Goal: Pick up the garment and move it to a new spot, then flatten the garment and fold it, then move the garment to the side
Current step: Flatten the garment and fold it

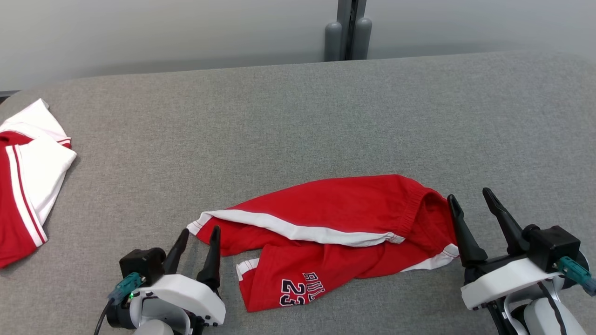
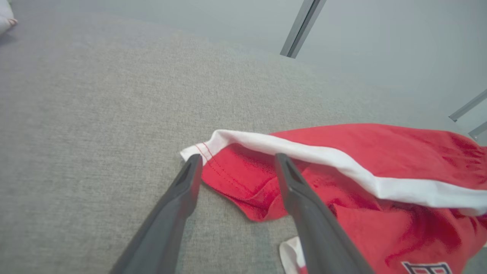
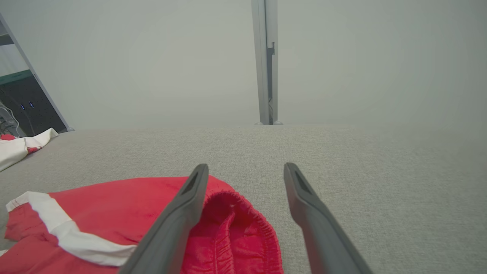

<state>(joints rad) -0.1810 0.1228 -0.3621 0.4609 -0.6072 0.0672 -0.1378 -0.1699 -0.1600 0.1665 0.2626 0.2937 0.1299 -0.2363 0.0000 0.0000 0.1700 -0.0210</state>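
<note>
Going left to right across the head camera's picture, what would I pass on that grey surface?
Red-and-white garment → left end effector → red shorts with white trim → right end effector.

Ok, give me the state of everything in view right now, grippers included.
Red shorts: lying on the table, rumpled and doubled over, not flat.
Left gripper: open, by the leg hem, holding nothing.
Right gripper: open, by the waistband, holding nothing.
Red-and-white garment: lying bunched at the table's left edge, apart from both grippers.
</note>
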